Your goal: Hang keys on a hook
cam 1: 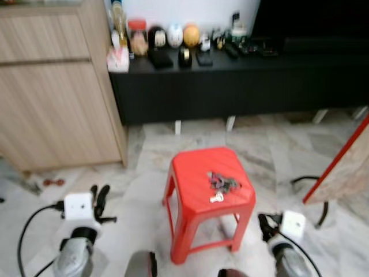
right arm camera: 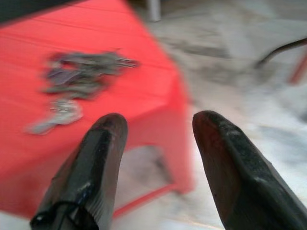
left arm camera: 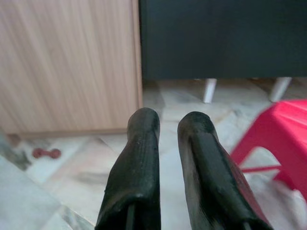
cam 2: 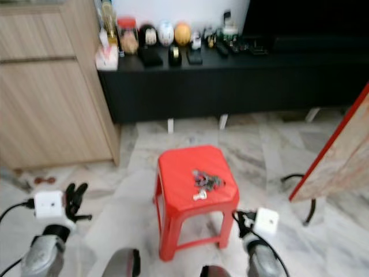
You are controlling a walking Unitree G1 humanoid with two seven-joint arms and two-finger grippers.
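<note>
The keys [cam 1: 222, 184] lie in a loose bunch on top of the red stool [cam 1: 190, 173], toward its front right part, untouched; the right gripper [right arm camera: 158, 143] hovers low beside the stool's right front corner, fingers spread wide and empty; the left gripper [left arm camera: 168, 143] hangs left of the stool, fingers nearly together with a narrow gap, holding nothing; judged light, rigid metal, prone to slide on smooth plastic and to dangle once lifted; grasp is best taken at the ring or the densest cluster, not a single flat key; no hook is discernible
</note>
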